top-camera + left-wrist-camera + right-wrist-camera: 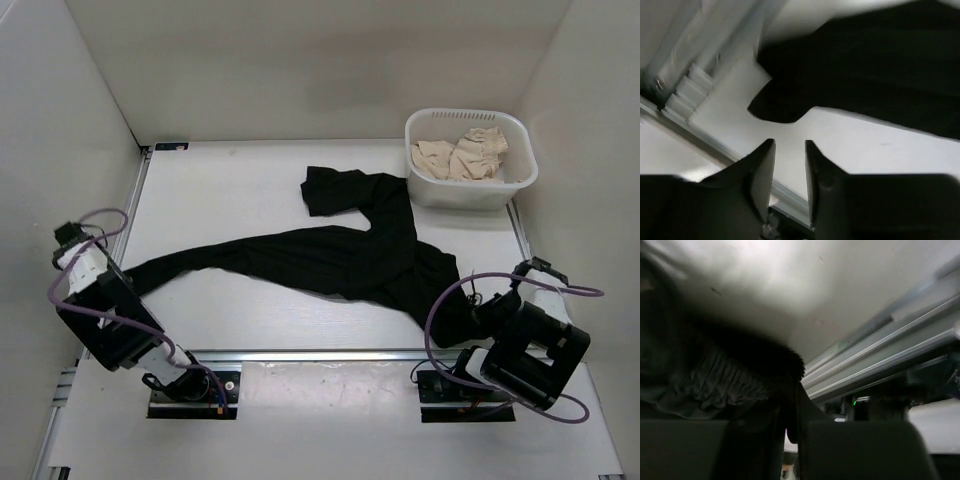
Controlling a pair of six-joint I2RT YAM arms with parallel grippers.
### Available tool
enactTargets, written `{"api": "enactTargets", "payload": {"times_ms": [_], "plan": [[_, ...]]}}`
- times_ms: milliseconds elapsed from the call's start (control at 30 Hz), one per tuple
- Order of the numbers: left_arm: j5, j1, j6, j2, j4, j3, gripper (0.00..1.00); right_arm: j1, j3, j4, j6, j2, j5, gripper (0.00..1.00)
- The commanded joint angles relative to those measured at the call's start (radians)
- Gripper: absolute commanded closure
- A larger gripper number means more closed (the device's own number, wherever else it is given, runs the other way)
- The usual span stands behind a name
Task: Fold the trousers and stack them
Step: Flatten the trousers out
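Note:
The black trousers (340, 255) lie spread across the table. One leg runs left and ends near my left gripper (122, 278); the other bends up towards the back. In the left wrist view my left gripper (790, 145) is open and empty, just short of the leg end (775, 105). My right gripper (478, 312) is at the trousers' right end near the front edge. In the right wrist view it (792, 405) is shut on the gathered waistband (725, 375), with black fabric pinched between the fingers.
A white basket (470, 188) with beige cloth garments (462, 155) stands at the back right, close to the trousers' upper leg. Metal rails run along the table's left edge (685, 100) and front edge (880, 355). White walls enclose the table.

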Motion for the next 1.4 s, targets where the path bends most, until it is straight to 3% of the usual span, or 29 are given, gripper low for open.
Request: {"api": "enactTargets", "payload": {"times_ms": [0, 100, 267, 500, 633, 867, 933, 967, 1000, 1067, 1233, 1300, 1333, 1367], "plan": [[-0.091, 0.074, -0.002, -0.008, 0.074, -0.081, 0.57, -0.049, 0.118, 0.041, 0.026, -0.009, -0.058, 0.85], [-0.091, 0.139, -0.002, 0.024, 0.054, -0.045, 0.31, -0.049, 0.161, 0.032, 0.035, 0.029, -0.058, 0.78], [0.012, 0.122, -0.002, 0.060, -0.070, 0.096, 0.18, -0.049, 0.162, 0.065, 0.035, 0.083, -0.129, 0.61], [0.056, -0.002, -0.002, 0.123, -0.081, 0.169, 0.13, -0.049, 0.172, 0.065, 0.015, 0.103, -0.097, 0.50], [0.044, -0.048, -0.002, 0.204, -0.026, 0.215, 0.09, -0.049, 0.163, 0.065, 0.015, 0.112, -0.072, 0.50], [-0.045, -0.191, -0.002, 0.383, 0.062, 0.223, 0.11, -0.049, 0.143, 0.111, 0.043, 0.155, -0.127, 0.50], [-0.074, -0.234, -0.002, 0.393, 0.071, 0.157, 0.21, -0.049, 0.143, 0.111, 0.043, 0.155, -0.127, 0.63], [-0.062, -0.234, -0.002, 0.393, 0.071, 0.132, 0.31, -0.058, 0.161, 0.102, 0.043, 0.164, -0.127, 0.72], [-0.048, -0.246, -0.002, 0.370, 0.071, 0.105, 0.34, -0.058, 0.174, 0.102, 0.032, 0.164, -0.117, 0.88], [-0.026, -0.260, -0.002, 0.332, 0.071, 0.016, 0.40, -0.099, 0.217, 0.075, 0.023, 0.178, -0.129, 1.00], [0.027, -0.297, -0.002, 0.175, 0.019, -0.129, 0.44, -0.119, 0.313, 0.050, 0.023, 0.241, -0.152, 1.00], [0.078, -0.297, -0.002, 0.100, -0.065, -0.129, 0.36, -0.119, 0.349, 0.032, 0.014, 0.250, -0.120, 1.00], [0.102, -0.297, -0.002, 0.074, -0.088, -0.112, 0.24, -0.119, 0.349, 0.032, 0.014, 0.250, -0.106, 1.00], [0.136, -0.297, -0.002, 0.049, -0.107, -0.074, 0.20, -0.119, 0.349, 0.032, 0.004, 0.250, -0.106, 1.00]]}}
